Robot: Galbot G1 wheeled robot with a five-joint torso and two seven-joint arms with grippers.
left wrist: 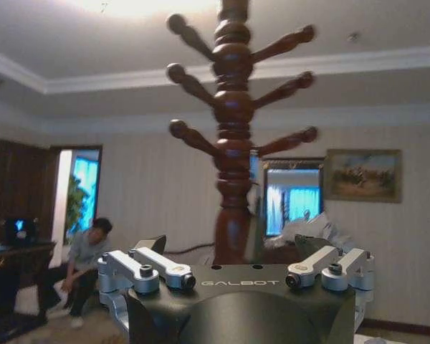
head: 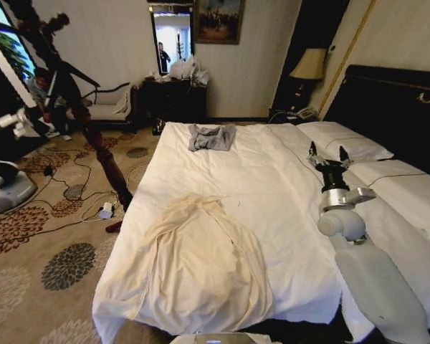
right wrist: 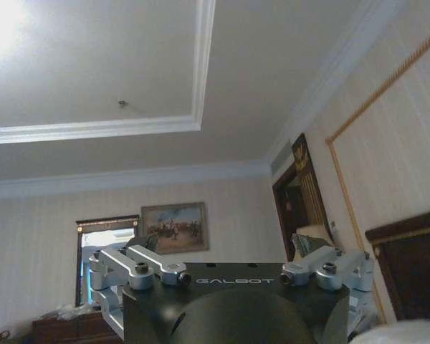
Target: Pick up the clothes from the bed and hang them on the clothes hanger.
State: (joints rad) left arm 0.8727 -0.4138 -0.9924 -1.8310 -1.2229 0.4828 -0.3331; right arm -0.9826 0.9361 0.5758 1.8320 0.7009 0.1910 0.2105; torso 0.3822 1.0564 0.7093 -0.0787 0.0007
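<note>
The task stands at its opening step: nothing is picked up yet. The clothes [head: 201, 269], 1 cream shirt, lie crumpled and spread on the near left part of the bed [head: 272, 179], reaching its foot edge. 1 smaller grey garment [head: 211, 136] lies at the far end of the bed, well apart from the shirt. The right gripper [head: 328, 153] is raised above the right side of the bed with its fingers spread apart, holding nothing. The left gripper [left wrist: 236, 276] points upward toward 1 dark wooden coat stand [left wrist: 233, 143]; it is open. 2 white pillows [head: 344, 140] lie by the headboard. In my judgement, the next move calls for bringing the left gripper to the coat stand and closing it on the stand.
</note>
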